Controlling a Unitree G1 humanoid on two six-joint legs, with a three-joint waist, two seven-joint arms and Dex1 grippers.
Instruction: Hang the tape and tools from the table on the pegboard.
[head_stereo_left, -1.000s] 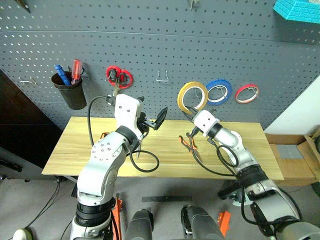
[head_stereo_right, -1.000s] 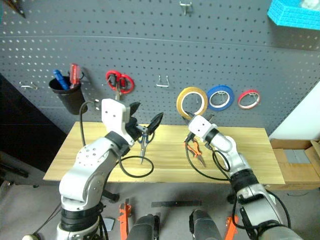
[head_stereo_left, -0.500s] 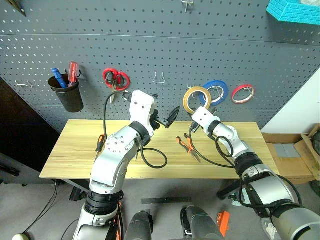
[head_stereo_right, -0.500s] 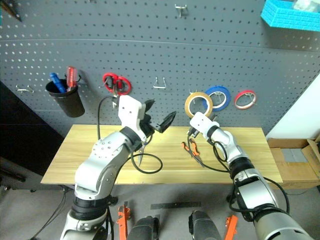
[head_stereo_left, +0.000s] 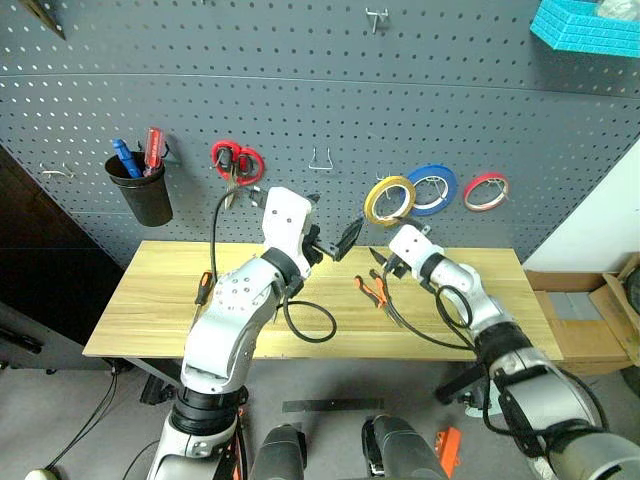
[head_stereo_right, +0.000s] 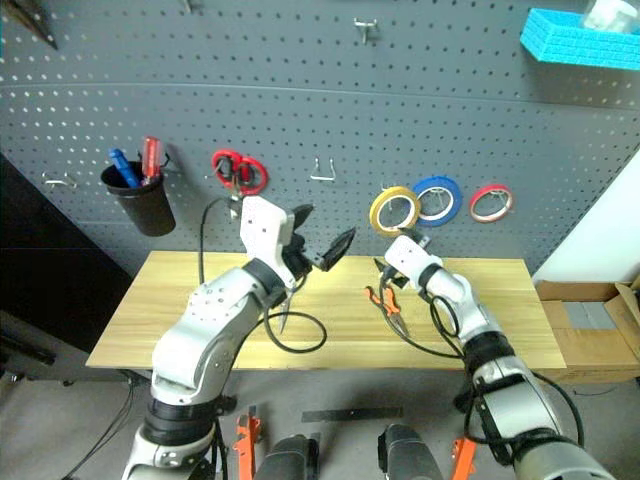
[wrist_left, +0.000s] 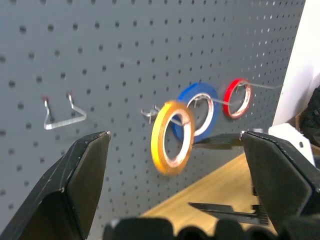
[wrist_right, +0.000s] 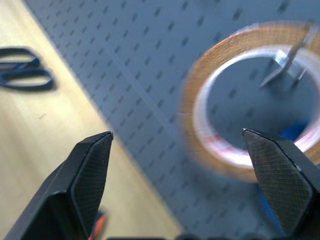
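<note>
Now the yellow tape (head_stereo_left: 389, 200) hangs on a hook of the pegboard (head_stereo_left: 300, 110), just beside the blue roll (head_stereo_left: 432, 188). The right gripper (head_stereo_left: 380, 258) sits just below it, jaws released and empty; the left gripper (head_stereo_left: 335, 240) is likewise spread wide. Pliers (head_stereo_left: 372, 288) lie mid-surface (head_stereo_left: 150, 310), the orange-handled screwdriver (head_stereo_left: 201, 290) toward its left edge.

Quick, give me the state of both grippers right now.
Left gripper: open, holding nothing.
Right gripper: open, holding nothing; the yellow tape hangs on its hook on the pegboard.
</note>
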